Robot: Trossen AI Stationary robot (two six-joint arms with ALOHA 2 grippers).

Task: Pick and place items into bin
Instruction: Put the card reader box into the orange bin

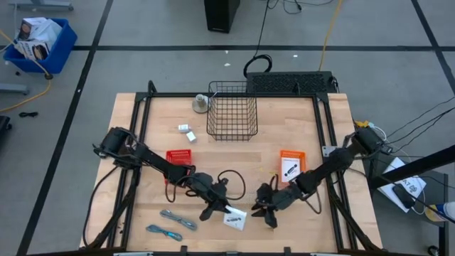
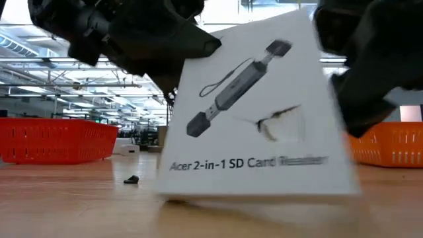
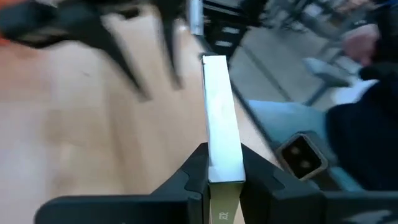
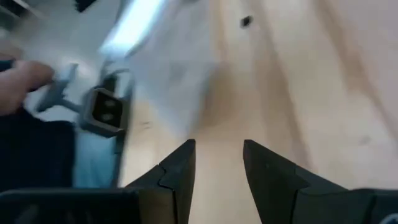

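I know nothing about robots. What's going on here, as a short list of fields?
Left hand: shut on the white card-reader box, gripping it by one edge near the table's front
Right hand: open, empty, close beside the box
Box: tilted, lower edge at the wooden table
Wire basket: at the table's back, looks empty
Other items: orange basket, red basket, black cord, two small white blocks, teal-blue cord, grey strip

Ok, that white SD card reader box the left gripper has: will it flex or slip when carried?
The box looks stiff: its thin edge stays straight between the left gripper's fingers. Probably light, flat card. Pinched at one end only, it may pivot or slip.
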